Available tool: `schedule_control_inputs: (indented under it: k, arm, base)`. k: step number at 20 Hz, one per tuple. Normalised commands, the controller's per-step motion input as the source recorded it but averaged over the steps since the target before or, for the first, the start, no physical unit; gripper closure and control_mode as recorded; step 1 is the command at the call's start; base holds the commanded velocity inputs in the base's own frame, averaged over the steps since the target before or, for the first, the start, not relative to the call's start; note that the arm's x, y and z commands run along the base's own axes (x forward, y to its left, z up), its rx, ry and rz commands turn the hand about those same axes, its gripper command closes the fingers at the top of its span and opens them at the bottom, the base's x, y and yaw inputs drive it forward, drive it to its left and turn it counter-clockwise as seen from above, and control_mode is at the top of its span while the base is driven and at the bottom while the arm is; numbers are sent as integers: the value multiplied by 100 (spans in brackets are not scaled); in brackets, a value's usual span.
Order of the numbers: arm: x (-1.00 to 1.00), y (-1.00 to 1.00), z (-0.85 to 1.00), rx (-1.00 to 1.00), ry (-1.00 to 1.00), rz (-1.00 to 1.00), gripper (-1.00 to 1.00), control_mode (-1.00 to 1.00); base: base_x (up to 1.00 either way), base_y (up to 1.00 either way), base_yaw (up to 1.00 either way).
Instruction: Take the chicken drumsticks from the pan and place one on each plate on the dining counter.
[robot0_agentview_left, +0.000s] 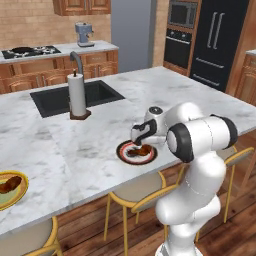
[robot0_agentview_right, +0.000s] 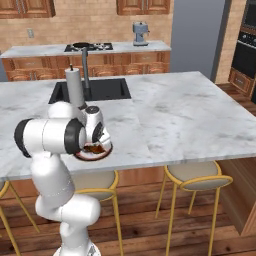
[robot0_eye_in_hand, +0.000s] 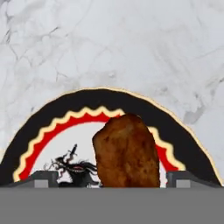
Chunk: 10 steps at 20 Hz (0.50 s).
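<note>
pincer (robot0_eye_in_hand: 112, 177) spread, tips cut off, drumstick (robot0_eye_in_hand: 127, 151) btwn, plate (robot0_eye_in_hand: 52, 111) rim partly hidden

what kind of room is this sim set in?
A home kitchen, rendered: marble dining counter with a black sink and yellow stools, a cooktop on the back counter, and a built-in oven.

Bare marble dining counter (robot0_agentview_left: 200, 100) surrounds the dark-rimmed plate (robot0_agentview_left: 125, 155); paper-towel roll (robot0_agentview_left: 77, 95) stands well apart.
</note>
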Motion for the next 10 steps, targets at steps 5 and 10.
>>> schedule_control_inputs:
  k: [5, 10]
  arm:
    - [-17, -9, 100, 21, -24, -5, -100, -100]
    - [-41, -43, 100, 25, -6, 9, -100, -100]
  base:
    - [0, 0, 0]
    - [0, 0, 0]
